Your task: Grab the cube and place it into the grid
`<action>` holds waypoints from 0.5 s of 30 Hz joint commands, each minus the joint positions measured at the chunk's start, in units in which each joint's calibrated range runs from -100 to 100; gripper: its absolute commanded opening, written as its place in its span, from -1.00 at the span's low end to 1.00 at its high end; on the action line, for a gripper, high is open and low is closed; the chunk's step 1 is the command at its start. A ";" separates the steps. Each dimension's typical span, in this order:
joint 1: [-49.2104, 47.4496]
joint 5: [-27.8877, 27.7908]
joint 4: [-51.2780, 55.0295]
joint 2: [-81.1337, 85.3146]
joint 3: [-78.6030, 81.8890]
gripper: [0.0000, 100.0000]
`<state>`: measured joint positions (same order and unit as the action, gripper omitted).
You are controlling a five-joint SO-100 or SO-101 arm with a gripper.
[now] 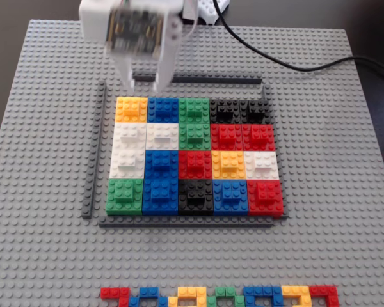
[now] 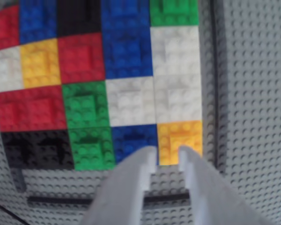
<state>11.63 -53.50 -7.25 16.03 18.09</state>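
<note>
The cube sits in the grid, filling the corner cell that the fixed view shows at top left; its raised cap is visible and it lies level with its neighbours. In that view a blue block is just right of the cube and a white block just below it. In the wrist view the cube appears at the lower right of the grid, next to the dark grey strip that frames that side.

The gripper hangs above the baseplate just beyond the cube's outer edge, close to the thin dark strip there. It is blurred in the fixed view. In the wrist view the gripper shows two pale fingers with a narrow gap between the tips; nothing is held between them, and the tips point at the cube's near edge without clearly touching it.

Well away from the cube, along the bottom edge of the fixed view, a multicoloured brick strip lies on the baseplate. A black cable runs across the baseplate's far right corner, well apart from the cube.
</note>
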 commanded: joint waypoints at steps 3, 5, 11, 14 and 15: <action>-1.87 1.47 -0.32 18.62 0.17 -0.98; -2.97 2.15 -0.61 23.61 1.80 -1.00; -7.47 3.76 -1.88 37.97 6.60 -1.00; -10.05 4.88 -4.96 44.76 9.86 -1.00; -10.78 5.23 -6.28 46.74 11.31 -1.00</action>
<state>3.90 -49.50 -9.40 52.76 27.01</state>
